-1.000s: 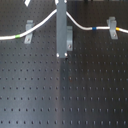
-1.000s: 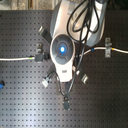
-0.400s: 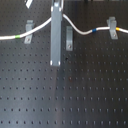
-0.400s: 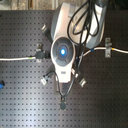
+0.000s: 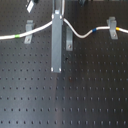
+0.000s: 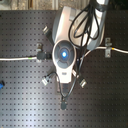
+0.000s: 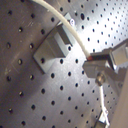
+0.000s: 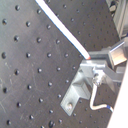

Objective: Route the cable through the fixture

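The gripper (image 5: 57,19) is clenching the white cable (image 5: 85,34) at mid-span, carrying it above the perforated black board (image 5: 75,95) so it can drop into the slotted grey fixture (image 5: 70,42) at the finger's three o'clock.

A lab bench is showing here: a black optical breadboard (image 5: 75,100) is spreading its regular grid of threaded holes, with small grey metal clips (image 5: 112,23) standing bolted to it
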Available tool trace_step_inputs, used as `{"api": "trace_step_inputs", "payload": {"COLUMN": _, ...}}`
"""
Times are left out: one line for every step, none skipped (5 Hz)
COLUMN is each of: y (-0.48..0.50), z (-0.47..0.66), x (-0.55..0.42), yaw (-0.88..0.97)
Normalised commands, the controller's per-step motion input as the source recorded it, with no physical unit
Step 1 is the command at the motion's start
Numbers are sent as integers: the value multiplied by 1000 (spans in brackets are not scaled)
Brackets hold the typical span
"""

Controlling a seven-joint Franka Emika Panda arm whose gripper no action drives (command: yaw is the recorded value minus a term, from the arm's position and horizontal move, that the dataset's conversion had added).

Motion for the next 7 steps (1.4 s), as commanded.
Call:
{"api": "trace_step_inputs", "payload": {"y": -29, "z": 124, "x": 57, "yaw": -140}}
{"api": "trace_step_inputs", "payload": {"y": -112, "z": 96, "x": 1, "yaw": -109}}
{"api": "trace_step_inputs", "payload": {"y": -187, "z": 129, "x": -149, "yaw": 0}}
{"api": "trace_step_inputs", "payload": {"y": -57, "z": 168, "x": -185, "yaw": 0}}
{"api": "trace_step_inputs", "payload": {"y": -2, "z": 173, "x": -185, "yaw": 0}}
{"api": "trace_step_inputs", "payload": {"y": 169, "z": 476, "x": -187, "yaw": 54}}
{"api": "trace_step_inputs", "payload": {"y": 279, "z": 449, "x": -118, "yaw": 94}}
